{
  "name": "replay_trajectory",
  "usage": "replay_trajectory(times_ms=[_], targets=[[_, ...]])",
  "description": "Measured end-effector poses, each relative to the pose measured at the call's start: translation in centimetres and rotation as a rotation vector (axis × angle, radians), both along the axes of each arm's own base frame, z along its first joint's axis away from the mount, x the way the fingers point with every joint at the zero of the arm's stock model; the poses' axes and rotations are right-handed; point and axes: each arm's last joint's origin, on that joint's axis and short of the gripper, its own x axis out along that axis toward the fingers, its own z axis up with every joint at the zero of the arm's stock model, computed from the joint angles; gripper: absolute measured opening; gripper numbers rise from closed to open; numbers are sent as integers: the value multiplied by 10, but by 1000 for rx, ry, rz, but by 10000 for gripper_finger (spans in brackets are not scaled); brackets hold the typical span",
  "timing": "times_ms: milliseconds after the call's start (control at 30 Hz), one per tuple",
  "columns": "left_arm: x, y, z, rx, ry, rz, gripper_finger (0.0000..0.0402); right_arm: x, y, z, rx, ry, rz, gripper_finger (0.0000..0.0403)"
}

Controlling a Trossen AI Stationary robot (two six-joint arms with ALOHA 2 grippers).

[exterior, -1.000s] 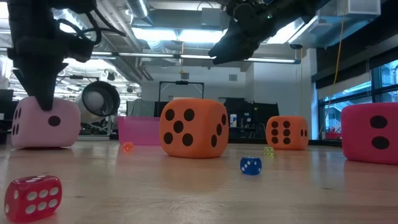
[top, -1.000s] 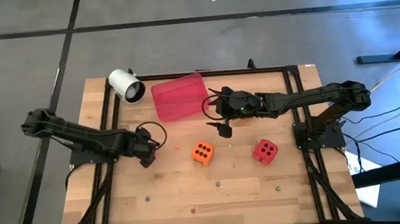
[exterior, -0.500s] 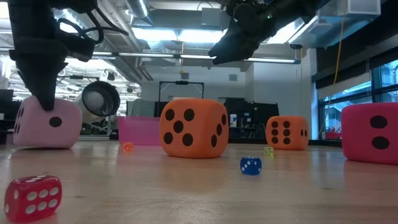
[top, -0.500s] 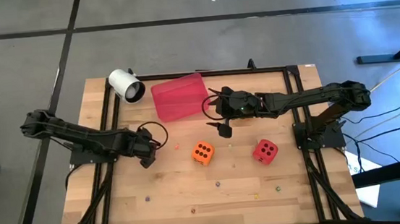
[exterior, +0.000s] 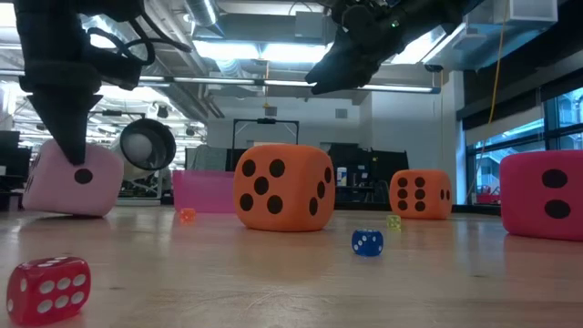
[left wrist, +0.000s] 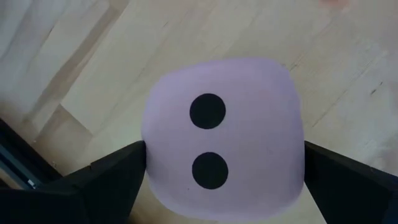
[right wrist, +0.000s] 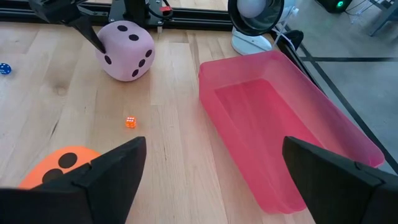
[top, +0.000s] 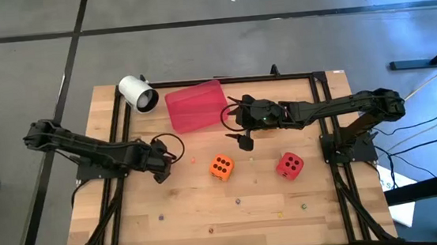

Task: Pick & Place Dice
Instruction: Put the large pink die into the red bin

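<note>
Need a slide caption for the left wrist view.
Left gripper fingers straddling the pale pink die, two pips up, on the wooden table.

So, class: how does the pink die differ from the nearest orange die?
The pink die is pale with few pips showing and sits tilted, straddled by the left gripper. The orange die shows more pips, lies flat on the table, untouched. Both are big, rounded cubes with dark pips.

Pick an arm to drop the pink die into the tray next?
Left. Its gripper already straddles the pink die, which sits tilted, one edge off the table. The right gripper hangs open and empty beside the tray.
</note>
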Motion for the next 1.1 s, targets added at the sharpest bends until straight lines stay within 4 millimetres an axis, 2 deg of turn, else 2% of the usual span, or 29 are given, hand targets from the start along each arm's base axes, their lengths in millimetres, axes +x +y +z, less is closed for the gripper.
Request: replay_trajectory(times_ms=[300,633,900,1100], targets=[[-1,0,0,-35,-8,110,398,0,0,0,0,0,0,378],[-1,-1,0,-43,-12,137,346,0,0,0,0,0,0,378],[0,0,0,-25,-20,143,339,0,0,0,0,0,0,378],[5,0,16,-14,-37,136,338,0,0,0,0,0,0,378]])
